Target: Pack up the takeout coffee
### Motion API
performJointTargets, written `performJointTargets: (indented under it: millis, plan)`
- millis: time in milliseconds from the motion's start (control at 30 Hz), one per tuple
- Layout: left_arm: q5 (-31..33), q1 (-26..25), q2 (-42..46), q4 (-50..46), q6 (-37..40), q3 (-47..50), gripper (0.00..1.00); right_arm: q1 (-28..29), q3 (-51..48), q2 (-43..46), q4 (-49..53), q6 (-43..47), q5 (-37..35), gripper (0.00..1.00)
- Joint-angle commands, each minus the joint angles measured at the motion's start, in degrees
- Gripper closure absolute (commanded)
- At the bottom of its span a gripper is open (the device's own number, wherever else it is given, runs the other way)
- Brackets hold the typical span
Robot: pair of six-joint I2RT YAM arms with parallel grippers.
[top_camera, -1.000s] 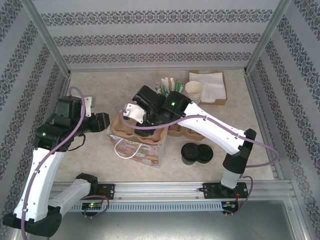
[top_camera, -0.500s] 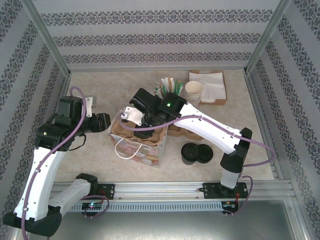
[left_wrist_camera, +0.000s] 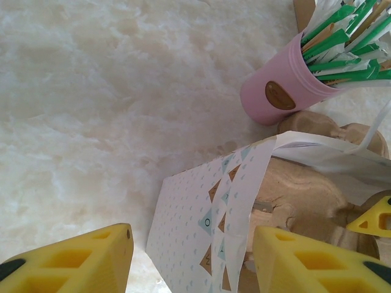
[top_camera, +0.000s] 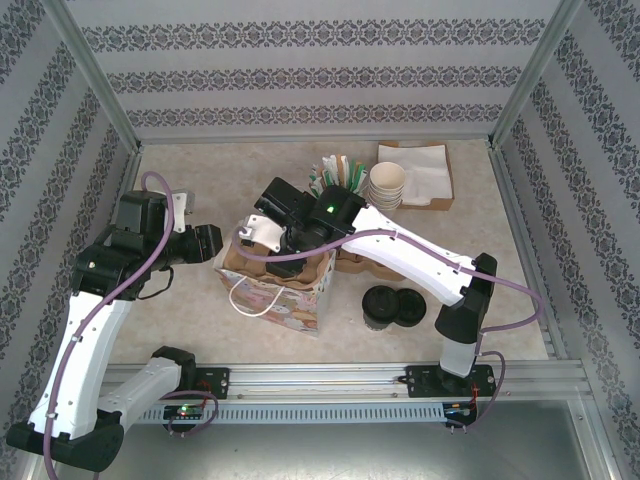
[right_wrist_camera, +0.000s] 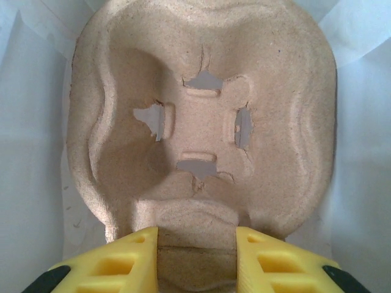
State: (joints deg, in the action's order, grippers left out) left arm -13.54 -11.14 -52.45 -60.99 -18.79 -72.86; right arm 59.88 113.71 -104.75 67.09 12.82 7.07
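Note:
The takeout coffee (top_camera: 379, 304), a small cup under a black lid, stands on the table to the right of the patterned paper bag (top_camera: 275, 295). A brown pulp cup carrier (right_wrist_camera: 201, 110) lies in the bag's mouth, and my right gripper (right_wrist_camera: 197, 256) is part open astride its middle ridge. From above, the right gripper (top_camera: 283, 240) is over the bag. My left gripper (left_wrist_camera: 192, 262) is open at the bag's left side (left_wrist_camera: 201, 226). The bag's wall stands between its fingers, one outside and one inside.
A pink cup of green-wrapped sticks (left_wrist_camera: 287, 91) stands just behind the bag. A stack of lidless cups (top_camera: 387, 183) and a tray of napkins (top_camera: 425, 172) sit at the back. Loose black lids (top_camera: 410, 306) lie beside the coffee. Another carrier (top_camera: 358, 262) sits under the right arm.
My right gripper has barely moved over the carrier in the bag. The left arm has stayed put.

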Motion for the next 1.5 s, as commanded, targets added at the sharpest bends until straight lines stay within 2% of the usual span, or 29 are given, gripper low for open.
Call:
performJointTargets:
  millis: [0, 1200, 1467]
  plan:
    - [-1.2, 0.4, 0.0, 1.4, -1.1, 0.5, 0.45, 0.3, 2.1, -0.4, -0.5, 0.2, -0.6, 0.68]
    - [-2.2, 0.4, 0.8, 2.7, -2.1, 2.6, 0.46, 0.3, 12.2, -4.5, 2.5, -2.4, 0.1, 0.69]
    - [-2.4, 0.4, 1.1, 2.7, -2.4, 2.7, 0.46, 0.2, 9.8, -4.5, 2.0, -2.4, 0.2, 0.69]
